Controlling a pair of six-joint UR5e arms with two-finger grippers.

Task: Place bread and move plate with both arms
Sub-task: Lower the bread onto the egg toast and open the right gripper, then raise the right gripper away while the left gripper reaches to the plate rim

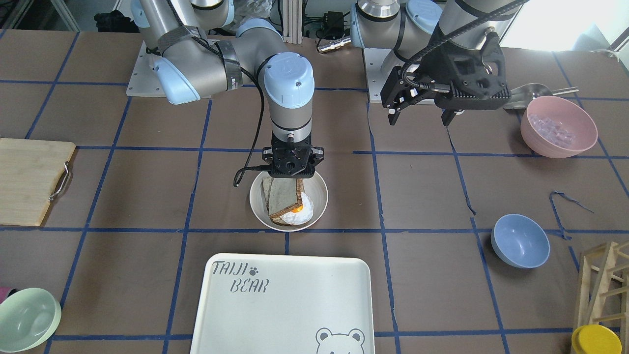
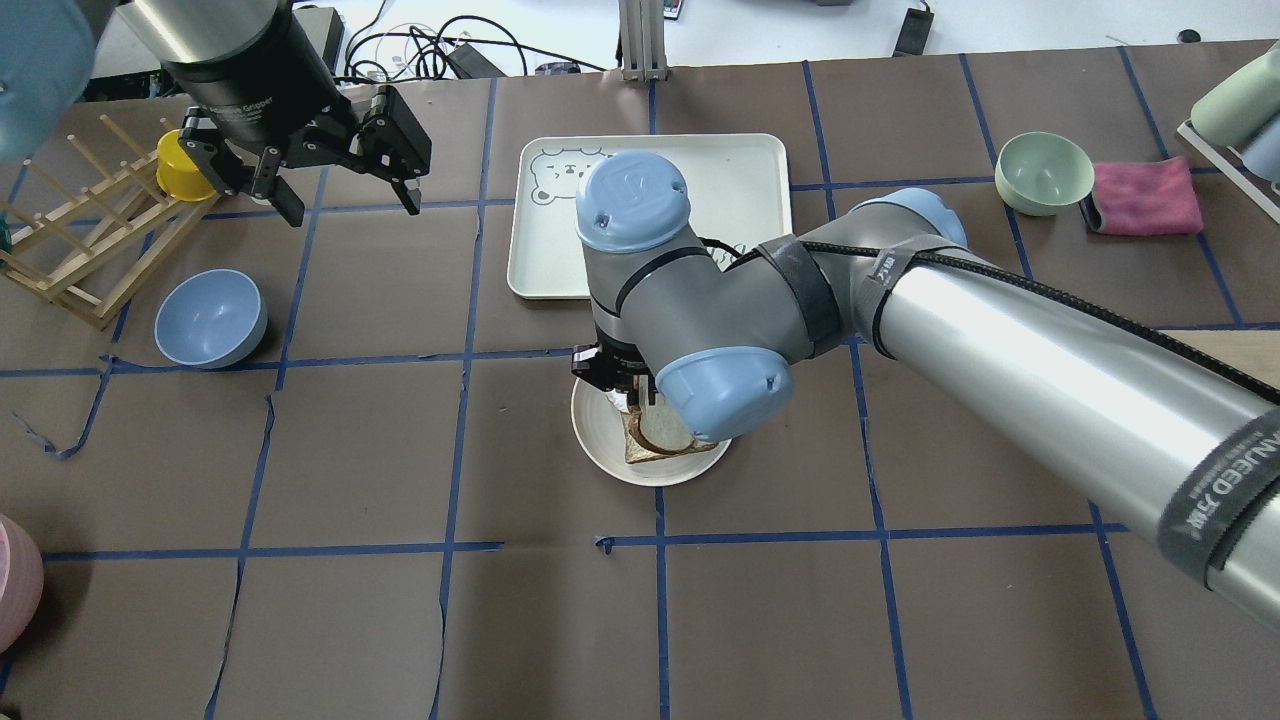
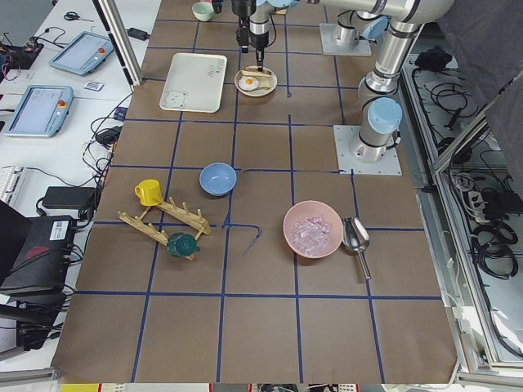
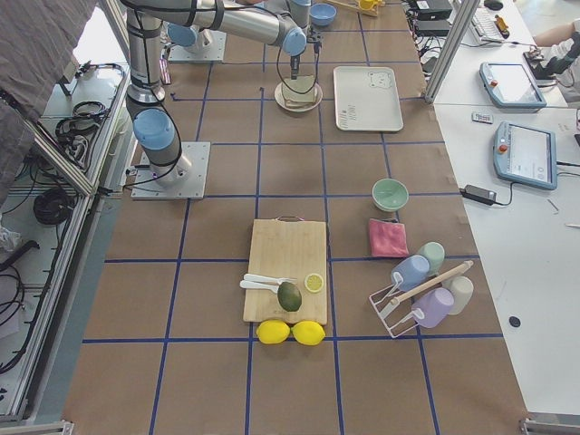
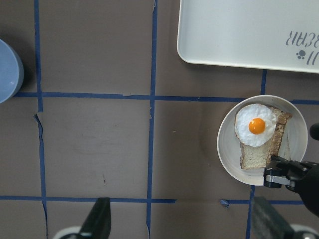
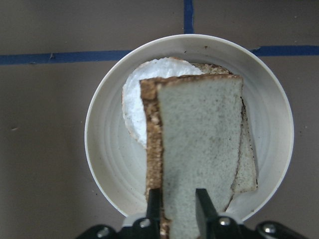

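The cream-white plate (image 1: 254, 199) sits mid-table with a thin bread slice topped by a fried egg (image 1: 300, 213) on it. My right gripper (image 1: 291, 178) points straight down over the plate and is shut on the thick wholemeal bread (image 1: 281, 197). In the right wrist view the bread (image 6: 199, 149) hangs between the fingers (image 6: 153, 201) above the egg (image 6: 135, 102) and plate (image 6: 107, 149). I cannot tell whether it touches the egg slice. My left gripper (image 1: 420, 118) is open and empty, high above the table, well away from the plate (image 5: 228, 149).
The "TAIJI BEAR" tray (image 1: 285, 305) lies just beyond the plate. A blue bowl (image 1: 520, 241), a pink bowl (image 1: 558, 127) with a scoop, a wooden rack (image 2: 90, 240) and a yellow cup stand on the left arm's side. A cutting board (image 1: 29, 179) and a green bowl (image 1: 27, 319) are on the right arm's side.
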